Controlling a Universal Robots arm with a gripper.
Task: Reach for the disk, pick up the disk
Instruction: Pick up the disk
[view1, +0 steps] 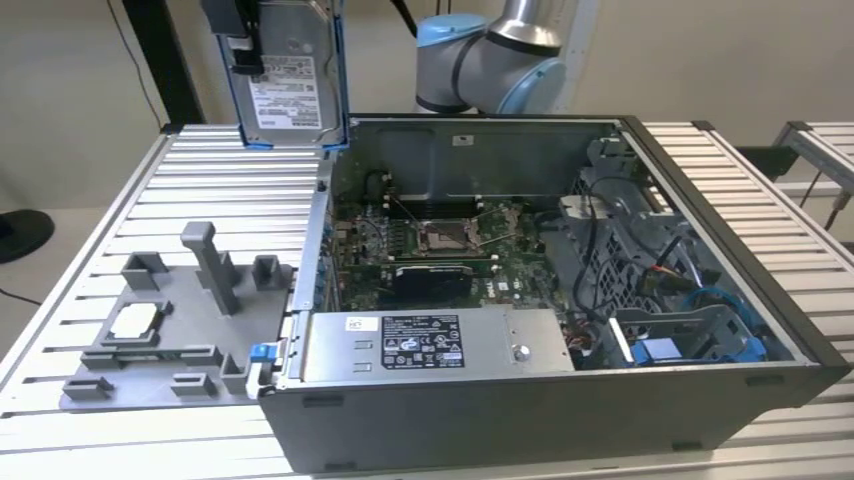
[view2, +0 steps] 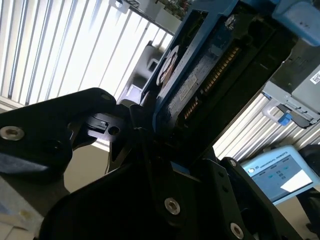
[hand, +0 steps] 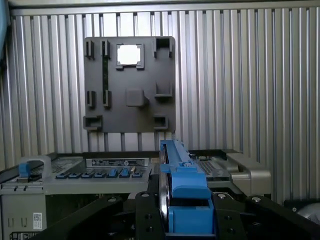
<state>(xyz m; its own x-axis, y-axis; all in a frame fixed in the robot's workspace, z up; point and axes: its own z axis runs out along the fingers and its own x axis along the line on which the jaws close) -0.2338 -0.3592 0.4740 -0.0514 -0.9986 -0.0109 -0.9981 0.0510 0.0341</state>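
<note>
One disk (view1: 291, 80) hangs upright in the air, raised clear of the slatted table (view1: 80, 230) and clamped in the gripper (hand: 185, 217) of a robot arm (view1: 494, 60), near the far corner of an open computer case (view1: 534, 420) in the exterior view. The gripper is closed on the disk: in the first wrist view its black fingers (hand: 145, 220) stand to either side of the disk's thin, blue-railed edge, holding it across its thickness near one end while the rest hangs free. The white label faces the exterior camera; the second wrist view shows the other side, with a dark board and a row of gold connector pins (view2: 215, 70). Toward the exterior view's left lies a grey parts tray (view1: 174, 340) holding a small square chip (view1: 134, 322), well apart from the disk. Inside the case sit a green circuit board (view1: 441, 240) and a silver box (view1: 427, 345) with a black-and-white label. The disk looks stiff and fairly heavy for its size, its metal faces smooth enough to slip under a weak hold, and it is likely sensitive to knocks. The plastic side rails or the bare metal faces seem the safest places to hold, away from the pins and board.
</note>
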